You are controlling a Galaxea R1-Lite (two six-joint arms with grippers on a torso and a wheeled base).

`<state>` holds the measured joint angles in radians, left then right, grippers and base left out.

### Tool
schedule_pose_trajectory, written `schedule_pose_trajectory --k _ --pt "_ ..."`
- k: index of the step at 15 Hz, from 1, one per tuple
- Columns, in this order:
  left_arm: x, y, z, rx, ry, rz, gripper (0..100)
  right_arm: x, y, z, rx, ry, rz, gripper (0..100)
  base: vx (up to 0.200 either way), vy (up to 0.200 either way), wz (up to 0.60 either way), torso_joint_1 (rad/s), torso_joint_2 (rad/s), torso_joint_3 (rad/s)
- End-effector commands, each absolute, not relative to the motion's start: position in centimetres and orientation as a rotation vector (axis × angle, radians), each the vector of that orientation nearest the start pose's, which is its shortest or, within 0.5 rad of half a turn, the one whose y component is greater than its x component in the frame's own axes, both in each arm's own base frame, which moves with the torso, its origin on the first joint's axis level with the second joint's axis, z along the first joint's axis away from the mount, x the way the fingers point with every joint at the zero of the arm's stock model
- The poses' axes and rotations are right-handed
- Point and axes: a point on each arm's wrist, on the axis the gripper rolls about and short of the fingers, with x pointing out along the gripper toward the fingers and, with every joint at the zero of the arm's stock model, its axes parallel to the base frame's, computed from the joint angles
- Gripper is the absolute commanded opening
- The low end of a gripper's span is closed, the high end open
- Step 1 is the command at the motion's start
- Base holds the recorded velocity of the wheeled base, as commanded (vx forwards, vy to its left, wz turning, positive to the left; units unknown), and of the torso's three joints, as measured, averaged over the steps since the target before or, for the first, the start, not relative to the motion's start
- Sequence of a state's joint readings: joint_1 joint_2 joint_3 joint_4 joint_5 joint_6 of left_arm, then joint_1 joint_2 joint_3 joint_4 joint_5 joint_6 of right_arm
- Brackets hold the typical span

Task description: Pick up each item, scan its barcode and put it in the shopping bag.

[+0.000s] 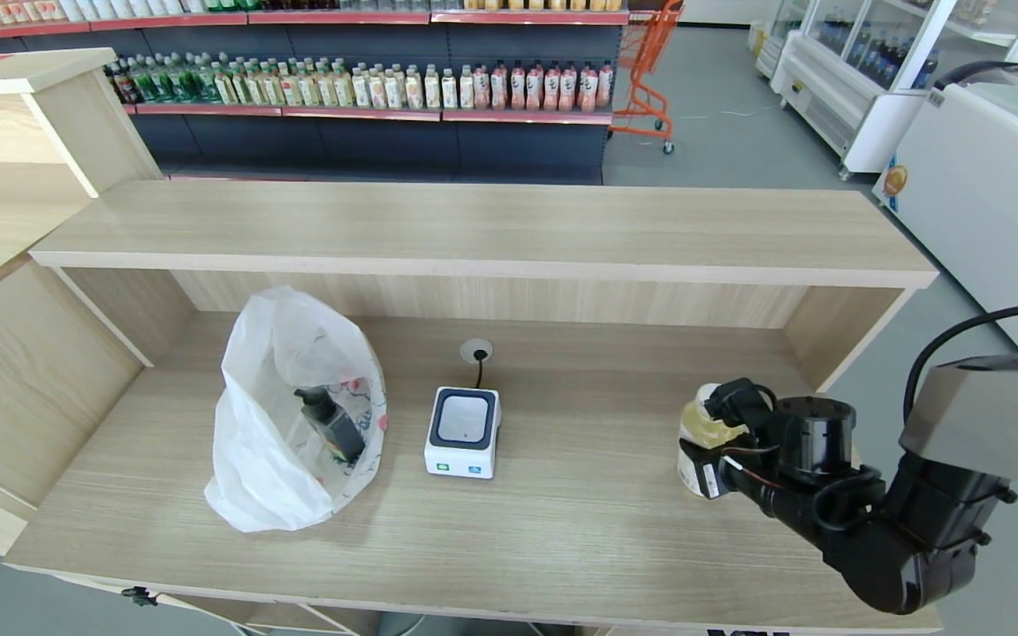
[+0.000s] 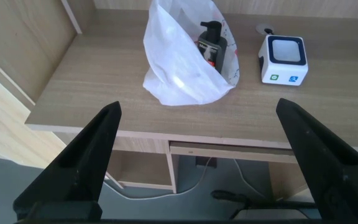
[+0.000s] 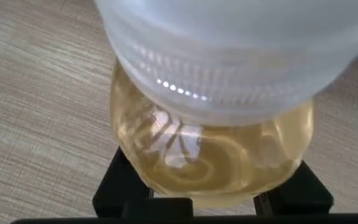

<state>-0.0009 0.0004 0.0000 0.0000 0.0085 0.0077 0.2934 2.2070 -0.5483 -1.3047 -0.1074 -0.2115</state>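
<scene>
One item is dealt with: a black pump bottle stands inside the white translucent plastic shopping bag, well off to the left of the right pincer. No other loose goods lie on the light wooden counter.

The second item is in hand. The right pincer is pinching a clear plastic bottle of pale yellow liquid, white-capped, with one finger on each side of its body; the right wrist view shows the two black fingers pressed against its flanks. I cannot tell whether the bottle's base rests on the counter or has left it.

So the task looks about half done — this bottle has yet to be scanned and bagged. The white box-shaped barcode scanner sits between the right pincer and the bag, window facing up, so the label must be turned to it on the way across.

The left pincer is spread wide and holds nothing — it hangs off the counter's front edge, with bag and scanner beyond its fingertips.
</scene>
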Motion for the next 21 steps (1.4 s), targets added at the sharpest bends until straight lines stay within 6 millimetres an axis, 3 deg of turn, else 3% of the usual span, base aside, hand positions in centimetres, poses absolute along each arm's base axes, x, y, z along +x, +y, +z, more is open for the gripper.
schedule_pose_trajectory --k 1,8,10,12,14,17,21 --pt "-2.3 0.0 7.5 0.008 0.0 0.008 100 32.7 9.8 1.7 -0.286 0.331 0.227 0 0.0 0.0 0.0 0.0 0.0 0.0" --pt "-2.3 0.0 7.5 0.008 0.0 0.006 100 33.1 10.0 2.8 -0.257 0.217 0.218 0 0.0 0.0 0.0 0.0 0.0 0.0" --pt "-2.3 0.0 7.5 0.008 0.0 0.008 100 32.6 9.8 3.9 -0.21 0.169 0.21 0 0.0 0.0 0.0 0.0 0.0 0.0" --pt "-2.3 0.0 7.5 0.008 0.0 0.008 100 31.0 9.5 6.1 -0.089 0.142 0.254 0 0.0 0.0 0.0 0.0 0.0 0.0" --pt "-2.3 0.0 7.5 0.008 0.0 0.009 100 26.4 8.7 9.3 0.059 0.168 0.468 0 0.0 0.0 0.0 0.0 0.0 0.0" --pt "-2.3 0.0 7.5 0.008 0.0 0.008 100 22.9 8.1 12.9 0.126 0.212 0.648 0 0.0 0.0 0.0 0.0 0.0 0.0" --pt "-2.3 0.0 7.5 0.008 0.0 0.009 100 21.3 10.2 15.7 0.142 0.256 0.884 0 0.0 0.0 0.0 0.0 0.0 0.0"
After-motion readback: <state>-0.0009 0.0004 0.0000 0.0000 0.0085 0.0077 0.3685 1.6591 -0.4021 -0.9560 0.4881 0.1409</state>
